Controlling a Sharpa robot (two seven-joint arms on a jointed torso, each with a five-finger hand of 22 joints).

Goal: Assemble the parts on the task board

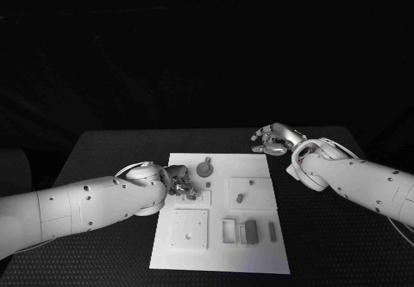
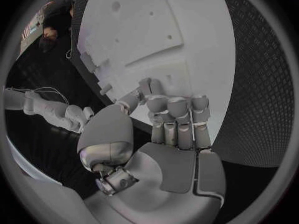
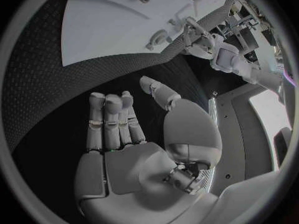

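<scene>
Head view: a white task board [image 1: 259, 251] is seen lying in the middle of the black bench [image 1: 103, 149], its long side running away from the robot.
Left robot hand [image 1: 181, 182]: placed over the board's left edge, about midway along it, beside a small raised square plate. Fingers are curled downward toward the board; whether a part is pinched cannot be told from this view.
Left wrist view: the left robot hand's fingers [image 2: 177, 117] are seen bent together with their tips at or very near the board's white surface; a small part is seen between them and the thumb, and contact cannot be confirmed.
Right robot hand [image 1: 277, 140]: held off the board, above the bench just past the board's far right corner. Fingers are loosely spread and nothing is carried.
Right wrist view: the right robot hand [image 3: 134, 144] is shown with fingers extended side by side, thumb apart, palm bare, over the dark bench.
Round part [image 1: 204, 168]: a disc-shaped piece is seen on the far half of the board, just beyond the left robot hand.
Small peg [image 1: 240, 197]: stands on the square plate near the board's centre.
Dark block [image 1: 251, 231]: lies in the near right area, beside a pale rectangular frame [image 1: 228, 231].
Slim bar [image 1: 273, 232]: lies just right of the block.
Square plate [image 1: 189, 229]: sits on the near left of the board, with a hole in it.
</scene>
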